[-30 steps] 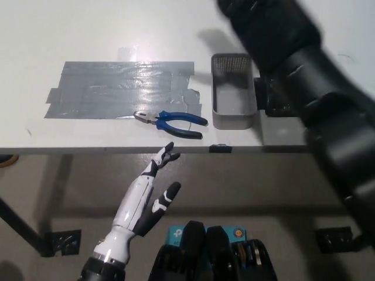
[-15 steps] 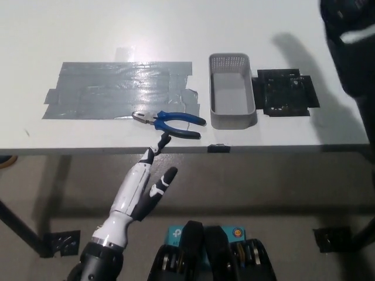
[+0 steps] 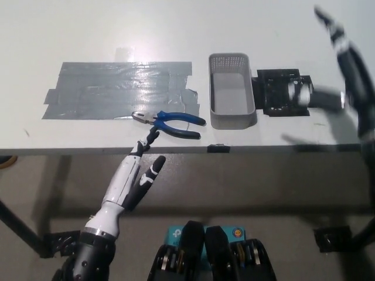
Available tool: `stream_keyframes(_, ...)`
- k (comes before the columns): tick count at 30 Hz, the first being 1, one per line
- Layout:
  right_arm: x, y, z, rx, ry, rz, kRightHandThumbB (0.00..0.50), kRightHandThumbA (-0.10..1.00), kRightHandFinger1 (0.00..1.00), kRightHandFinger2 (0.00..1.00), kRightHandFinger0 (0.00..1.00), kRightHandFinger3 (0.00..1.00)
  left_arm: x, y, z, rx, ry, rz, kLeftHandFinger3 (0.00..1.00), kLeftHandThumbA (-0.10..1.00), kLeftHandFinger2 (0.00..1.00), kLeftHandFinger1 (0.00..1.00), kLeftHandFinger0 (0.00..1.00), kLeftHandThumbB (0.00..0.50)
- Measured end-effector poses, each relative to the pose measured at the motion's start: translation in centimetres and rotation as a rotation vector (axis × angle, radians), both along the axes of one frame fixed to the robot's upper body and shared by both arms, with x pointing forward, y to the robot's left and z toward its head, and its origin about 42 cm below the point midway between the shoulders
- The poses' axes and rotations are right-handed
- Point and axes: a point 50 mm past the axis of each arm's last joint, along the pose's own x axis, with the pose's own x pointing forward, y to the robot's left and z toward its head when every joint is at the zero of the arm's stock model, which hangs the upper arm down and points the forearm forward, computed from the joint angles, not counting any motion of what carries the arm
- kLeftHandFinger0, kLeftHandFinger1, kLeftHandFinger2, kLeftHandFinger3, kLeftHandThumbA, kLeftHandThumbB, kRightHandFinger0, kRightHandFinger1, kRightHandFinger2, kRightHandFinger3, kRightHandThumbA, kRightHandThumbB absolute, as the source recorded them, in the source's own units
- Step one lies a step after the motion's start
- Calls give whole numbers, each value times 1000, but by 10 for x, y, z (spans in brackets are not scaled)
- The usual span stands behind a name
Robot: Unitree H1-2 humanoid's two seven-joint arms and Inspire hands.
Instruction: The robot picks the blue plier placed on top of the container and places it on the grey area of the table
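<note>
At the near edge of the counter [image 3: 176,23]: findings below.

Blue plier [image 3: 169,123]: lying flat on the counter, just left of the grey container [image 3: 232,98], not on top of it. Its metal nose and part of the handles overlap the near right corner of the grey tape area [image 3: 117,89]; the handle ends reach towards the container.

Left hand [image 3: 133,177]: white, raised from below the counter edge, fingers spread and holding nothing; its fingertips [image 3: 153,134] sit just near the plier.

Right hand [image 3: 343,47]: black, at the far right, blurred; its fingers are spread. It holds nothing visible.

Black pad [image 3: 274,92]: flat on the counter, right of the container.

Container: empty, upright.

Progress: judged largely complete, the plier being off the container and at the tape; only a fuller placement onto the grey might remain.
</note>
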Motion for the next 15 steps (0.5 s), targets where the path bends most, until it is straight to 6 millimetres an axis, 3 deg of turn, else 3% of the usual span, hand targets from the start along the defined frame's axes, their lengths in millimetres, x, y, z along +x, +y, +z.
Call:
stream_keyframes(3,-44,-4,-35,49,66,11,420,1000,1000,1000,1000,1000,1,5,-3,-13,14,15,1000,1000,1000,1000,1000,118)
stream_keyframes(7,-103,-2,-67,155,141,40,393,1000,1000,1000,1000,1000,1,16,-4,-40,22,41,1000,1000,1000,1000,1000,101)
stream_keyframes(10,-131,0,-90,244,215,49,263,1000,1000,1000,1000,1000,1,27,-4,-66,26,62,1000,1000,1000,1000,1000,107)
stream_keyframes(12,-144,2,-107,307,263,50,253,1000,1000,1000,1000,1000,-2,34,-7,-86,34,76,1000,1000,1000,1000,1000,126)
stream_keyframes(13,-151,3,-116,341,291,49,287,1000,1000,1000,1000,1000,-4,37,-9,-93,42,80,1000,1000,1000,1000,1000,137)
stream_keyframes(15,-159,7,-131,403,336,56,308,1000,1000,1000,1000,1000,-9,42,-14,-111,62,85,1000,1000,1000,1000,1000,133)
